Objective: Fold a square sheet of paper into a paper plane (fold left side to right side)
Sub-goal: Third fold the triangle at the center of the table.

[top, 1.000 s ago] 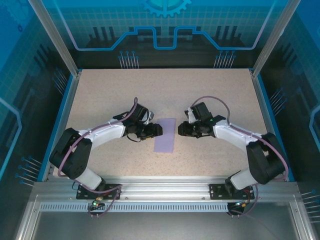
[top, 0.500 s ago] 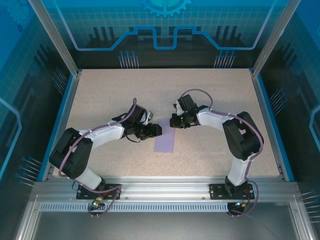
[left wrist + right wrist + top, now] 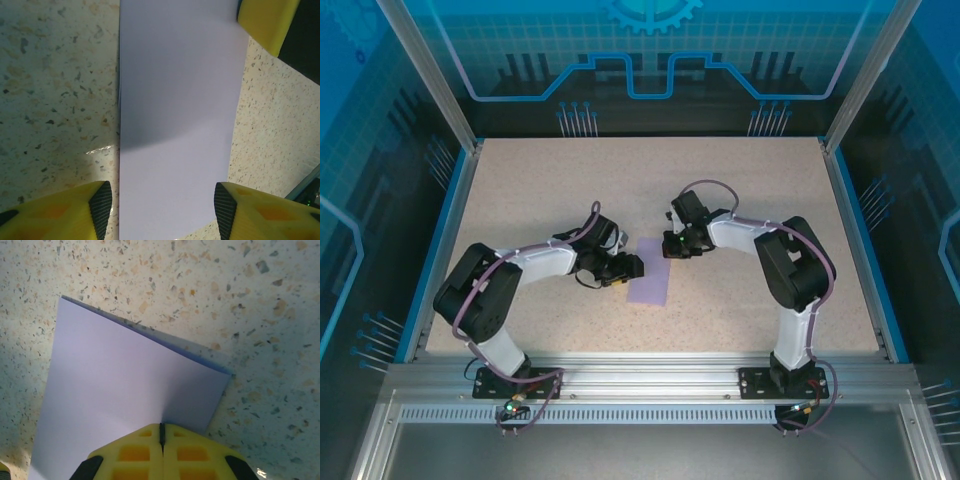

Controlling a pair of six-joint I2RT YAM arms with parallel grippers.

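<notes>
- The work sat inside a blue-lit booth, its walls (image 3: 650,60) printed with grid and circuit patterns, on a beige speckled table (image 3: 750,200) with a blue rim.
- The sheet of paper (image 3: 649,272), pale lavender, lay flat near the middle of the table as a tall, narrow rectangle between the two arms, its far end leaning a little to the right.
- Through the right wrist camera the paper (image 3: 125,390) showed two layers. Along the far edge a darker sliver of the lower layer peeked past the upper one, so the edges did not quite meet.
- The left gripper (image 3: 627,268) sat low at the paper's left long edge, about halfway along it.
- In the left wrist view its yellow fingers (image 3: 97,205) stood wide apart, one at each side of the strip, with the paper running between them. I could not tell whether the pads touched it.
- The right gripper (image 3: 669,246) was down at the paper's far right corner.
- Its fingers (image 3: 135,452) were pressed tight together with only a thin seam between them, and the tips sat on the paper's edge. I could not tell whether any paper was caught between them.
- One yellow finger of that gripper also showed in the left wrist view, at the paper's far corner.
</notes>
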